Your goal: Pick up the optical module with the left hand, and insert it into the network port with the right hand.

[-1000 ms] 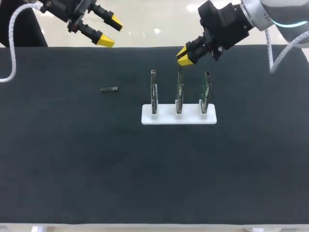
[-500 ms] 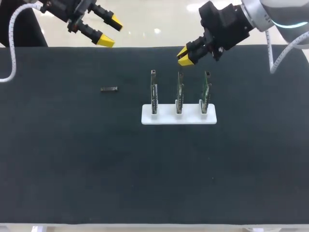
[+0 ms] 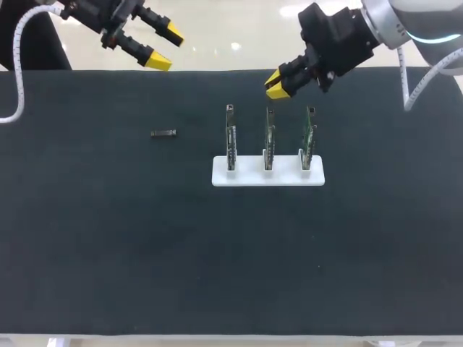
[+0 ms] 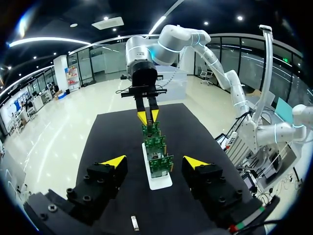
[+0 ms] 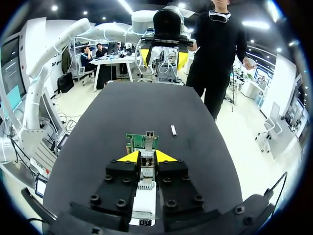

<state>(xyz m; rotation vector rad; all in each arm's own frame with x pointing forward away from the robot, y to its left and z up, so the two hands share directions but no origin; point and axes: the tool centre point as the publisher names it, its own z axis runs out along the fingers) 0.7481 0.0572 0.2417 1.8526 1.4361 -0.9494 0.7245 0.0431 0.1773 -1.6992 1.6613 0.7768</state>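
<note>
Module [image 3: 163, 134] lies flat on the table [image 3: 108, 253], left of centre toward the far edge, same spot as 1 s ago, nothing touching it. In the left wrist view it [image 4: 133, 223] sits under and a bit behind the left gripper [image 4: 154, 161]. In the right wrist view it [image 5: 173, 130] lies beyond the boards, off to one side.

No visible change vs earlier frames: both arms in approx. the same place, boards and base unmoved.

Left gripper [image 3: 165, 47] hangs over the far edge, left part, well apart from the module. Its fingers are spread wide and hold nothing.

Right gripper [image 3: 275, 84] hangs near the far edge, just beyond the middle board [image 3: 268, 137]. Its fingers are narrow w/ a small gap and empty.

Table is covered edge to edge w/ a dark mat.

Three boards stand upright in a row in a white base [image 3: 268, 176], right of the module: left board [image 3: 230, 137], middle board, right board [image 3: 309, 137]. They line up ahead of the right gripper [image 5: 146, 156].
</note>
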